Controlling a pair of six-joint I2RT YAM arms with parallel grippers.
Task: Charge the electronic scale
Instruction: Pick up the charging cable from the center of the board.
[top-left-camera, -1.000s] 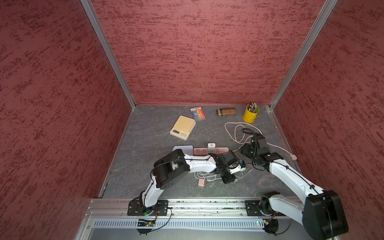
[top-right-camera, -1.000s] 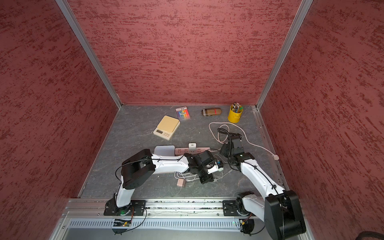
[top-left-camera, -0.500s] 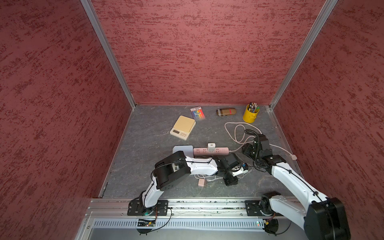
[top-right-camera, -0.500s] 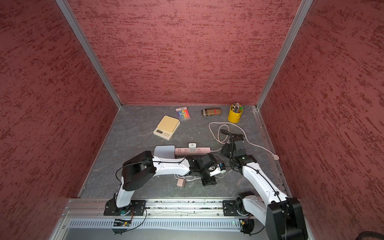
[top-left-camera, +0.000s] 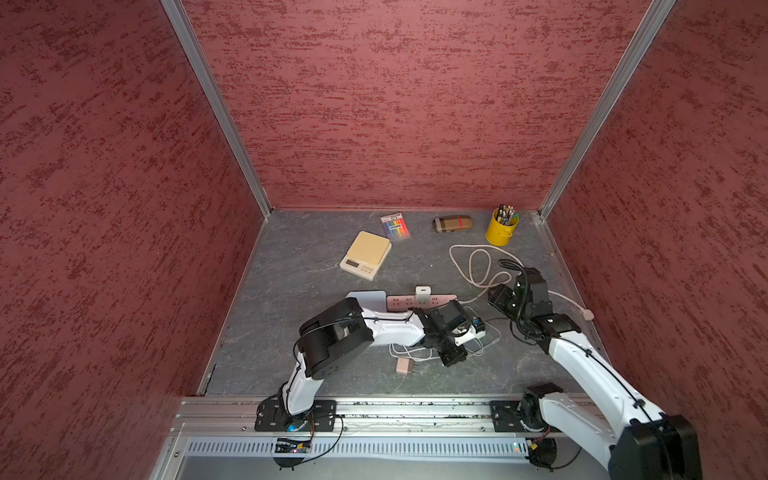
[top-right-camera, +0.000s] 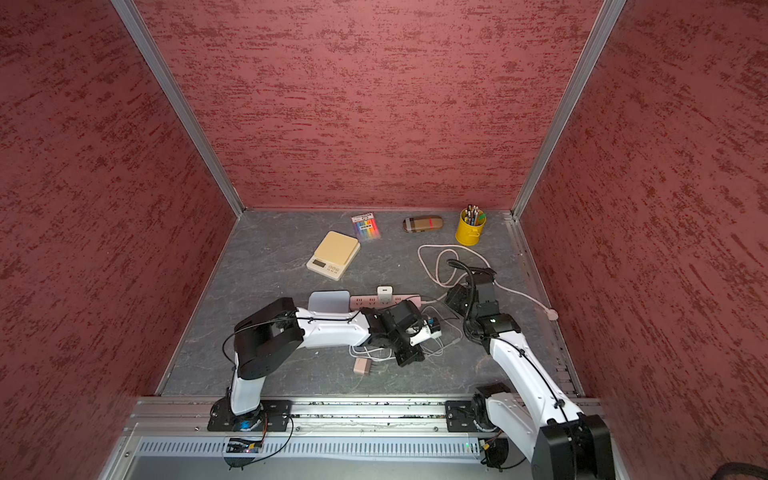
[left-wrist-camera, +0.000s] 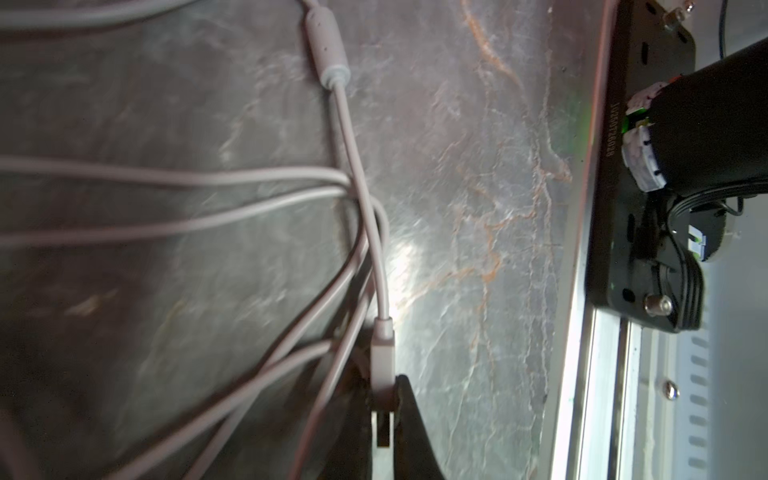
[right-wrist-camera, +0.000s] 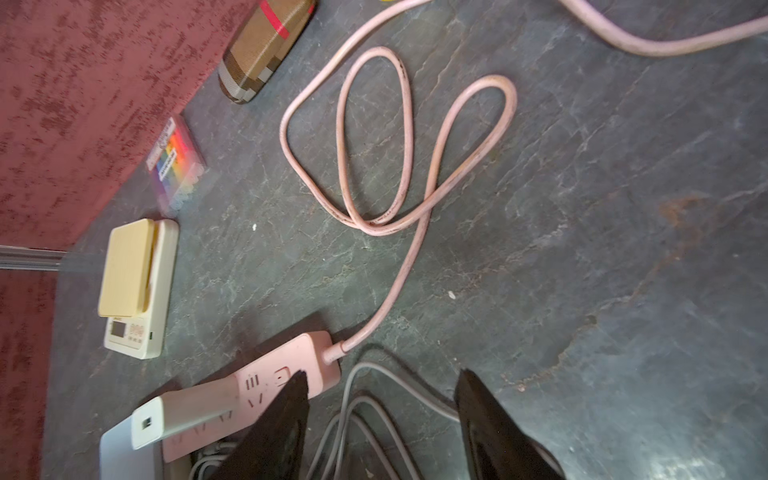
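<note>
The cream electronic scale lies at the back left of the table, with nothing plugged into it. My left gripper is low over a tangle of white cable and is shut on the cable's plug. My right gripper hovers open above white cable strands, just off the cord end of the pink power strip. A white charger sits in the strip.
A small pink adapter lies loose near the front. The strip's pink cord loops at the right. A yellow pen cup, a checked case and a marker pack line the back wall. A second scale with a grey top lies beside the strip.
The left gripper has shifted a little over the cable tangle and its jaws have closed on the plug. The right gripper has stayed near the strip's end.
</note>
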